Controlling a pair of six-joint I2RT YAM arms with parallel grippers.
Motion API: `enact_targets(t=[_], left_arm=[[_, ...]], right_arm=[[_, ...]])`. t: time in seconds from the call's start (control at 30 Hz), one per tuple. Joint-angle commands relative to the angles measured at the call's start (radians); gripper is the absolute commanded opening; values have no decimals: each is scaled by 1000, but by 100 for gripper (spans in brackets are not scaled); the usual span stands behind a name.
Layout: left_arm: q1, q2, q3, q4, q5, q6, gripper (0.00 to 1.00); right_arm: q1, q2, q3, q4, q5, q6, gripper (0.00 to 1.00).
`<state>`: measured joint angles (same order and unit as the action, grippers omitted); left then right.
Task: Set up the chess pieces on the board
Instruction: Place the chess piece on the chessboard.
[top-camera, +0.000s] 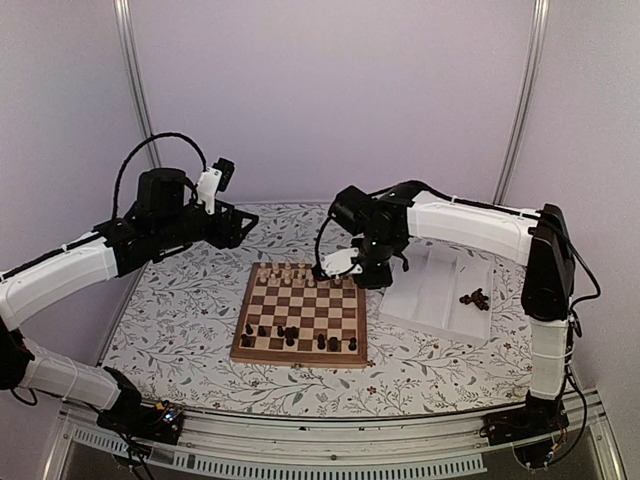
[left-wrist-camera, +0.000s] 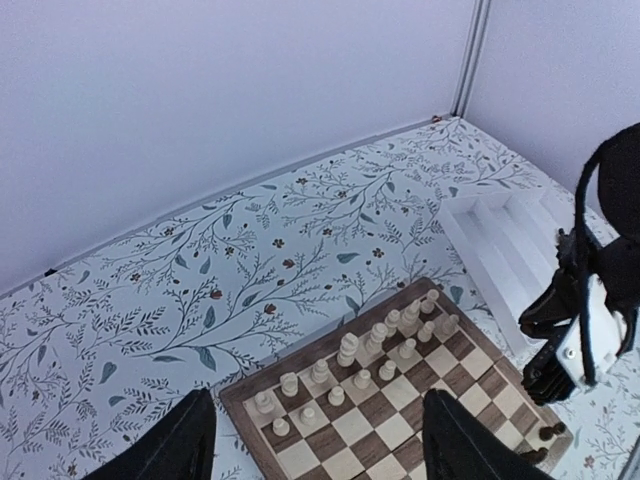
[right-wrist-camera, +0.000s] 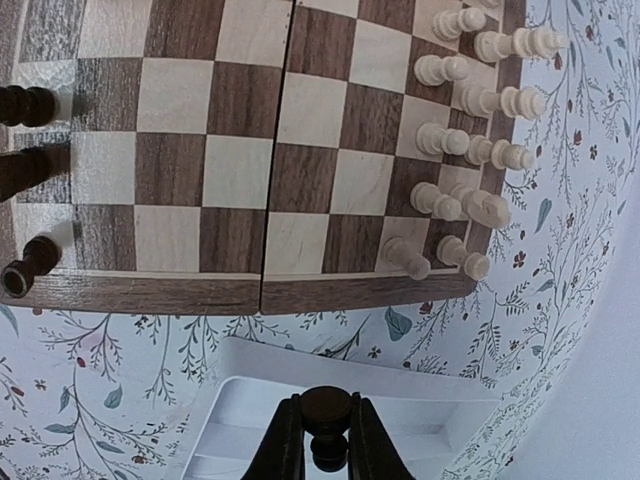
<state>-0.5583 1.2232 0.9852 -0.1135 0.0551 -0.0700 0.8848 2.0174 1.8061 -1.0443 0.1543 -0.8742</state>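
The board (top-camera: 300, 315) lies mid-table; it also shows in the left wrist view (left-wrist-camera: 400, 410) and the right wrist view (right-wrist-camera: 250, 150). Several dark chess pieces (top-camera: 285, 333) stand on its near rows, and some show at the left edge of the right wrist view (right-wrist-camera: 25, 105). More dark pieces (top-camera: 475, 298) lie in a heap in the white tray (top-camera: 440, 295). My right gripper (right-wrist-camera: 326, 440) is shut on a dark piece (right-wrist-camera: 326, 408), held over the tray's end (right-wrist-camera: 250, 400) beside the board's right edge. My left gripper (left-wrist-camera: 320, 450) is open and empty, high above the board's far left corner.
Pale cream chessmen (top-camera: 290, 272) fill the board's far two rows and show in the left wrist view (left-wrist-camera: 380, 340). The right arm (left-wrist-camera: 590, 300) hangs over the board's far right corner. Walls close the table at the back and sides.
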Motion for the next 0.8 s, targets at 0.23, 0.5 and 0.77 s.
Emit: enact_targets(t=[0.23, 0.5, 0.77], left_arm=[[37, -43, -49, 6, 42, 43, 72], [38, -36, -40, -12, 68, 40, 72], [42, -41, -40, -15, 71, 39, 72]], right_arm=[[91, 194, 134, -31, 256, -110, 8], [110, 248, 134, -13, 287, -147, 10], [122, 260, 127, -18, 274, -168, 19]])
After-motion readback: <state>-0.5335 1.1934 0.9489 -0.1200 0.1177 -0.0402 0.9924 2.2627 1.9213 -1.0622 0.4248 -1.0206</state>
